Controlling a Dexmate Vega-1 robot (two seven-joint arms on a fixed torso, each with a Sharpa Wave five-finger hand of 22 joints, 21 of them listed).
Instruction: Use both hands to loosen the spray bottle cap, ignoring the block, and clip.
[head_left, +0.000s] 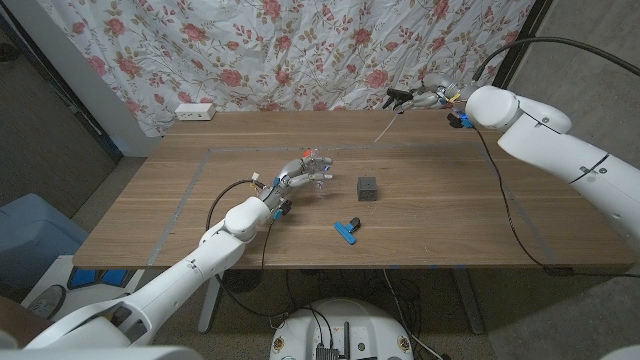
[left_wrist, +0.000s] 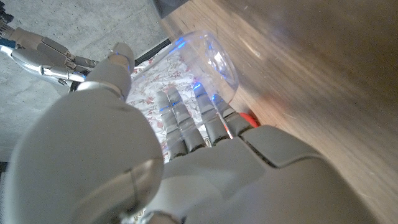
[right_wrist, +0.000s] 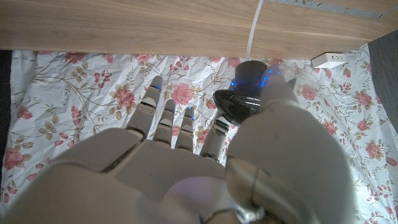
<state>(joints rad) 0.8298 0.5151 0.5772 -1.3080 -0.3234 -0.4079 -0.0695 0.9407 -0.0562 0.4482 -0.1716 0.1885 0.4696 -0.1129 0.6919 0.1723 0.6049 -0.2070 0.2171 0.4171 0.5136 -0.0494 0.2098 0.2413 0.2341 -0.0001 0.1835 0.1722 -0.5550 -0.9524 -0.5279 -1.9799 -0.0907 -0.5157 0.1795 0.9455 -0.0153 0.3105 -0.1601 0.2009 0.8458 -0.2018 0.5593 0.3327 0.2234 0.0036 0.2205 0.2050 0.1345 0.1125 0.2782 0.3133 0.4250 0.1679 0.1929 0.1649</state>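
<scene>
My left hand (head_left: 300, 178) grips the clear, smooth plastic spray bottle (head_left: 318, 169) at counter (head_left: 180, 210) centre. My right hand (head_left: 425, 97), at two o'clock, pinches the black domed cap (right_wrist: 245, 93), its thin tube (head_left: 388, 128) dangling. The slick bottle could slip or tip; the tube might snag.

The clear plastic spray bottle (head_left: 316, 168) stood mid-bench; its black spray cap (head_left: 402, 97), off, trailed a thin white tube (head_left: 387, 130).
</scene>
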